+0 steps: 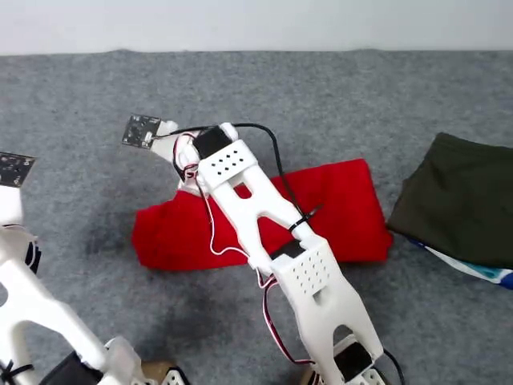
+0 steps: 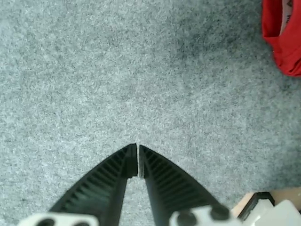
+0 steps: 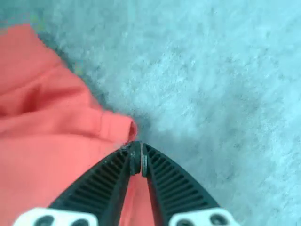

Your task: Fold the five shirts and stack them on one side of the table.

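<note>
Red cloth shirt [image 1: 353, 208] lies mid-table; your right gripper [image 3: 137, 162] is closed at its far-left edge, seemingly pinching it. Your left gripper [image 2: 138, 162], jaws together, hangs over grey carpet [image 2: 141, 70].

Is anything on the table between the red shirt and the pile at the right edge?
Nothing visible. The red shirt's right edge touches the dark green shirt topping that pile.

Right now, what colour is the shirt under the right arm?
The shirt is red, clearest in the high view.
</note>
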Motion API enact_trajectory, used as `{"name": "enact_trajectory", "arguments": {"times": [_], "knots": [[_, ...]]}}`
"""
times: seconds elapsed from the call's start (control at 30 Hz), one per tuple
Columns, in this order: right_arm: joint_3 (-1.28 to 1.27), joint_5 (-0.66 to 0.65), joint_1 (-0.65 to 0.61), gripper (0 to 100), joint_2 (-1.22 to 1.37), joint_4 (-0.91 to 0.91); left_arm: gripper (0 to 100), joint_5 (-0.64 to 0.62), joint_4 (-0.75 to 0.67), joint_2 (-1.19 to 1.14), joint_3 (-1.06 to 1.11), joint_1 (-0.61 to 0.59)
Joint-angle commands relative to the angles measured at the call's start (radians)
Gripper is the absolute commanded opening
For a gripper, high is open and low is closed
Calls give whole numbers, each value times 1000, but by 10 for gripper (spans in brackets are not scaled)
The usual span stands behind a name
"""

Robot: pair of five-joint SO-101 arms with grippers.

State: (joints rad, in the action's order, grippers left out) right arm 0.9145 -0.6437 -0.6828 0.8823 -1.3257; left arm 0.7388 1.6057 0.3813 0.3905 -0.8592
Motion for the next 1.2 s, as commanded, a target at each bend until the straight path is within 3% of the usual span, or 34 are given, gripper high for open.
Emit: {"name": "enact_trajectory", "arguments": {"times": [0.0,0.23,0.33,0.67,0.97,1.17], "knots": [[9,-3,1,9,-36,13,15,11,-9,29,-5,3],[14,2,-59,9,-162,-272,15,11,-9,32,-5,2],[14,63,-101,9,-171,-361,15,11,-9,32,-5,2],[12,120,-208,9,-30,-199,15,9,-5,34,-5,2],[14,127,-377,9,25,-389,15,6,-2,34,-5,0],[15,127,-355,9,-45,-397,15,6,-2,34,-5,0]]}}
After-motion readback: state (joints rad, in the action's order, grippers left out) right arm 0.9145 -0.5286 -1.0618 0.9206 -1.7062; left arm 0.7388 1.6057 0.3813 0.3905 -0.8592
